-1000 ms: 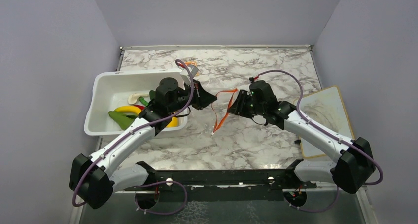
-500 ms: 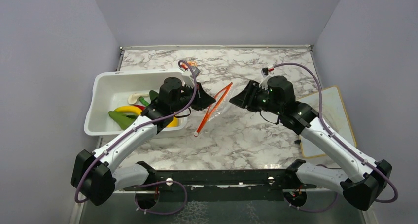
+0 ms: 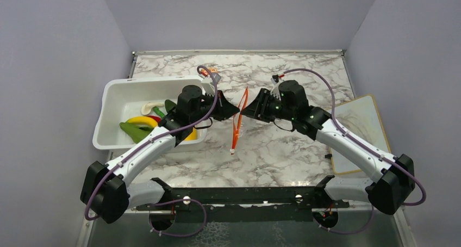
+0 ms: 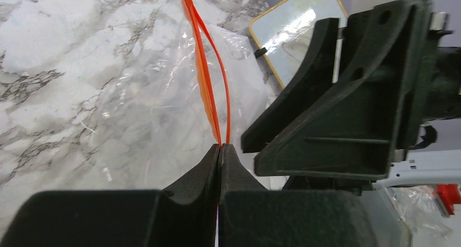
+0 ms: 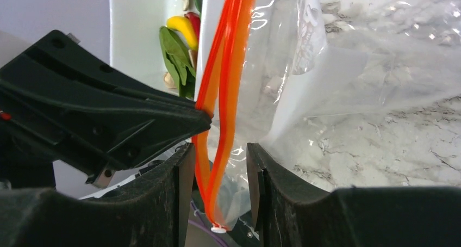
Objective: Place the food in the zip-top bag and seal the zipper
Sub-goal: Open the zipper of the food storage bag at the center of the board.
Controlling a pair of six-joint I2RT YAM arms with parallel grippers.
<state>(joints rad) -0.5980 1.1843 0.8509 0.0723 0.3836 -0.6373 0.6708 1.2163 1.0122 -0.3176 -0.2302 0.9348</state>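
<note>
The zip-top bag [image 3: 240, 124] hangs clear and floppy between my two grippers, above the marble table. Its zipper [image 3: 236, 122] is an orange-red strip, parted into two bands [image 4: 209, 84]. My left gripper [image 4: 219, 147] is shut on one of the zipper's bands, about midway along it, and also shows from above [image 3: 232, 110]. My right gripper [image 5: 219, 149] is open, its jaws on either side of the two orange bands [image 5: 223, 94] without pinching them. The zipper's white tab [image 5: 218, 229] hangs below the jaws. The food, including a yellow banana [image 3: 141, 119] and a green piece [image 3: 132, 130], lies in the white tub [image 3: 108, 94].
The white tub stands at the left, just behind my left arm. A flat white board with a yellow rim [image 3: 361, 127] lies at the right edge of the table. Grey walls close in the table on three sides.
My right gripper drew back up and to the right, then came in again to straddle the zipper. The strip has swung from slanted to nearly upright. My left gripper has kept its hold.
</note>
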